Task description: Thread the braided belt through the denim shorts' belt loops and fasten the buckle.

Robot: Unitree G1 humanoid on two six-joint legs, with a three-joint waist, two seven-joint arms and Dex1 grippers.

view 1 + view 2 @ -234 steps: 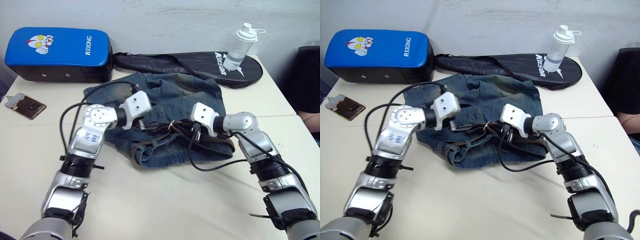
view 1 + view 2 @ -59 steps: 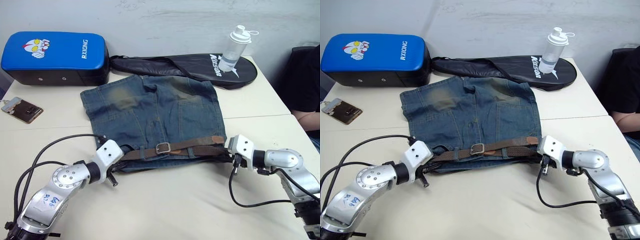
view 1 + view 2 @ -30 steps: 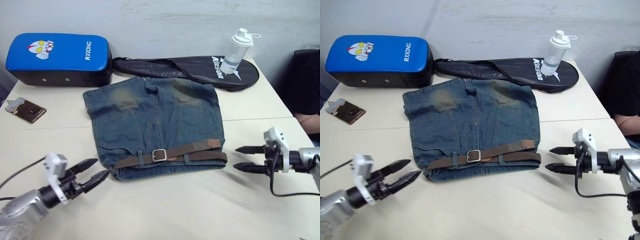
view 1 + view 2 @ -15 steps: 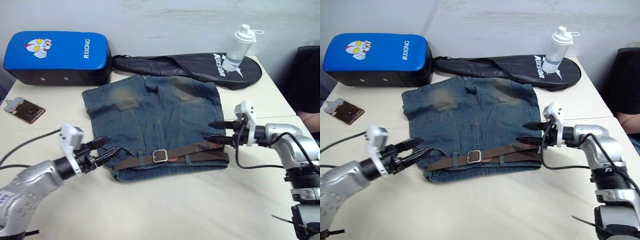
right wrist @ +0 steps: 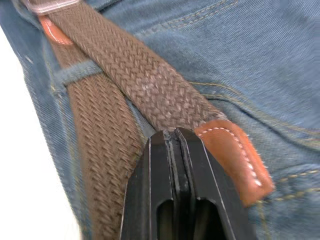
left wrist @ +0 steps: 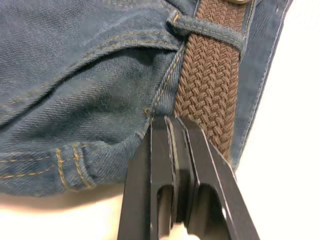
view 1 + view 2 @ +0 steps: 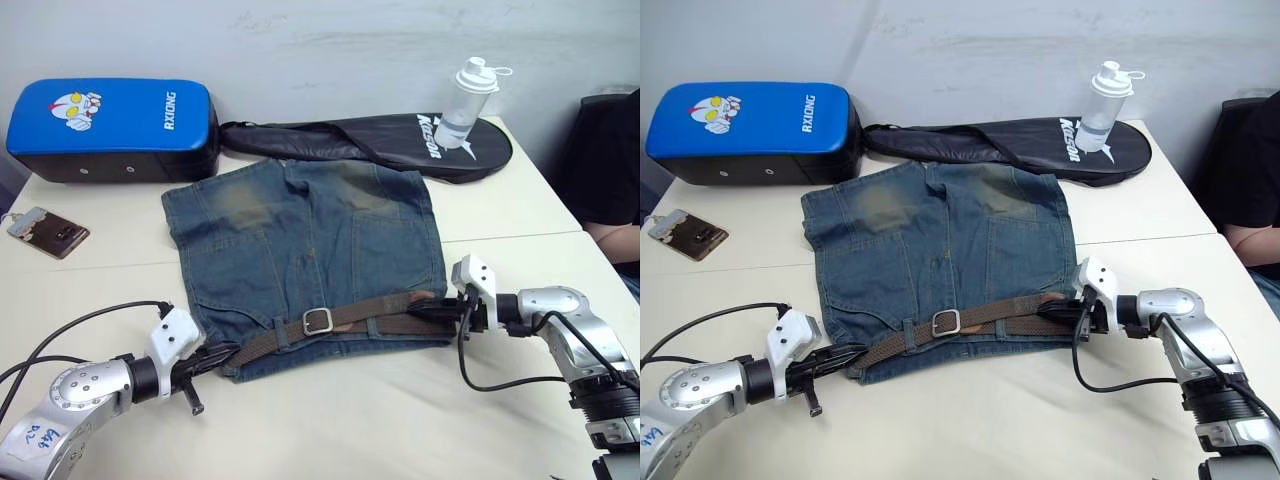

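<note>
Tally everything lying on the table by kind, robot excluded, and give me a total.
Clothing: 2, the denim shorts and the braided belt on them
Sports gear: 2, the blue pad and the black racket bag
Bottles: 1, the shaker bottle
Phones: 1, the phone
Total: 6

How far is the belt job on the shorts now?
Done: the belt lies along the waistband of the shorts, under a loop, and the buckle looks fastened. In hand: the left gripper and right gripper are shut at the waistband's two ends. Right: perhaps tucking in the tan belt tip.
</note>
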